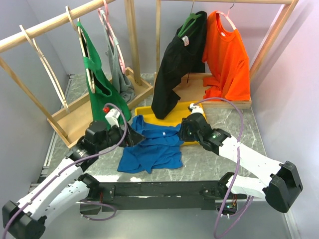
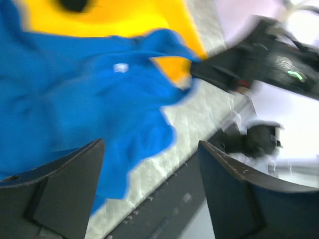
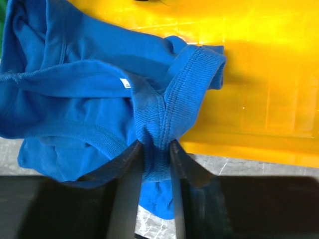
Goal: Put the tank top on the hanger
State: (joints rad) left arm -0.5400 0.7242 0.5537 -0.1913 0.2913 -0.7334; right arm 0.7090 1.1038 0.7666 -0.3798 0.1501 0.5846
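Observation:
The royal-blue tank top [image 1: 149,149] lies crumpled, half in the yellow tray [image 1: 143,109] and half on the marble table. My right gripper [image 1: 183,130] is shut on a ribbed shoulder strap of the tank top [image 3: 99,99] at the tray's front rim, the fabric pinched between its fingers [image 3: 155,149]. My left gripper [image 1: 130,137] is at the top's left edge, open and empty, and the blurred blue cloth [image 2: 75,99] lies beyond its wide-apart fingers [image 2: 149,199]. The pale wooden hanger [image 1: 47,67] hangs bare on the left rail.
On the left rack hang a dark green tank top [image 1: 97,79] and a grey one [image 1: 119,74]. On the right rack hang a black shirt [image 1: 174,69], which dips into the tray, and an orange shirt [image 1: 229,59]. The racks' wooden bases flank the tray.

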